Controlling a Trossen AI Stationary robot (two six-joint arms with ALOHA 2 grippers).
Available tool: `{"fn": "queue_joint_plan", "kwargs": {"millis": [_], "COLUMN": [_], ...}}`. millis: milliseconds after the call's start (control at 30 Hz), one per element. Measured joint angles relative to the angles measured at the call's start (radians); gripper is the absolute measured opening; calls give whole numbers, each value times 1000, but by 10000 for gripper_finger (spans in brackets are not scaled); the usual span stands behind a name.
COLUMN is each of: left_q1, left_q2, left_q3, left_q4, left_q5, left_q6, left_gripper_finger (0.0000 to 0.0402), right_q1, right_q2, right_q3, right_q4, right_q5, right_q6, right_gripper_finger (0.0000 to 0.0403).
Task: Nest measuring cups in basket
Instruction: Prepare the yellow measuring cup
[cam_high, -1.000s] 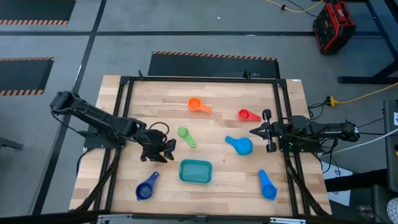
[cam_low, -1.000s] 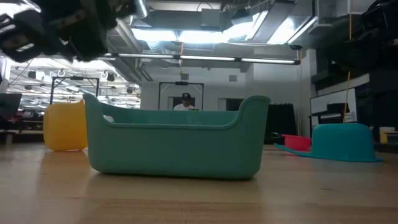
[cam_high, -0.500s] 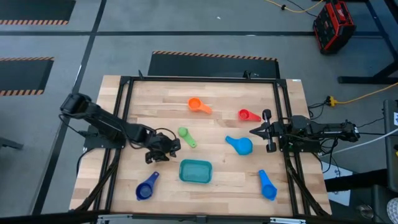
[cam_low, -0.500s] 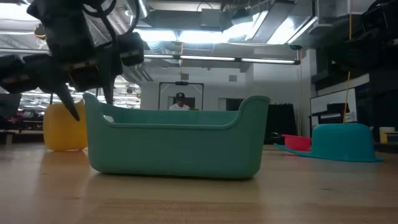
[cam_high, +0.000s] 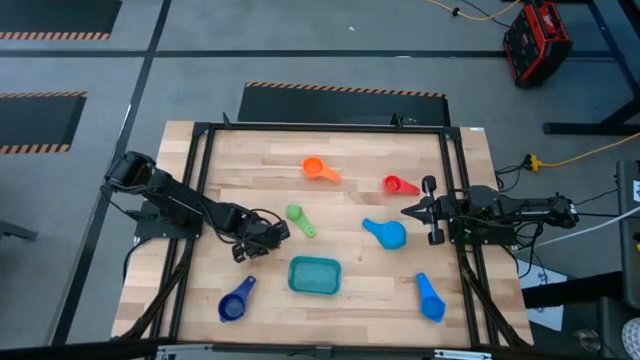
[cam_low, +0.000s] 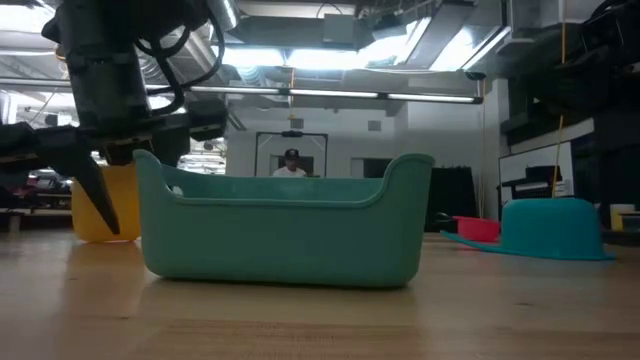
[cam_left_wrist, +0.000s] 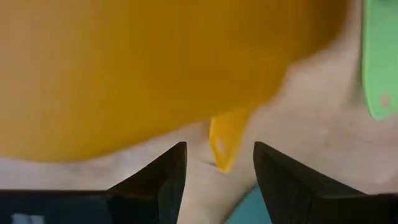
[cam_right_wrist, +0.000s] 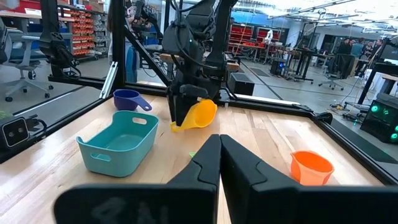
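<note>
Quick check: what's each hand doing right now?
Left hand: open, fingers down around the yellow cup, not closed on it.
Right hand: shut, holding nothing, waiting at the table's right edge.

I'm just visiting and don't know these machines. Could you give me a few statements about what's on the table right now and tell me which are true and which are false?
1. The teal basket has a cup in it. False: it holds nothing yet.
2. The left pincer is down at the yellow cup, fingers open. True.
3. The right pincer is carrying the red cup. False: it is shut on nothing, and the red cup lies on the table beside it.
4. The green cup lies on the table near the left pincer. True.
5. The orange cup sits inside the light blue cup. False: they lie apart on the wood.
</note>
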Motion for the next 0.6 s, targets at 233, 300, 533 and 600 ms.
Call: {"fn": "queue_joint_plan", "kwargs": {"millis": [233,300,533,600], "left_q1": [0,0,-1,-1], "left_q2": [0,0,0,0], "left_q3": [0,0,0,0], "left_q4": [-88,-93,-154,-163], "left_q5": [-25,-25,-55,-65], "left_q6": [17,44,121,155], "left_gripper_finger": [176,170,126,111], "right_q1": [0,0,0,0], "right_q2": [0,0,0,0], "right_q3": [0,0,0,0], "right_q4": [0,0,0,0], "right_q5": [0,0,0,0], "right_q6": [0,0,0,0], "right_gripper_finger": [14,14,14,14]}}
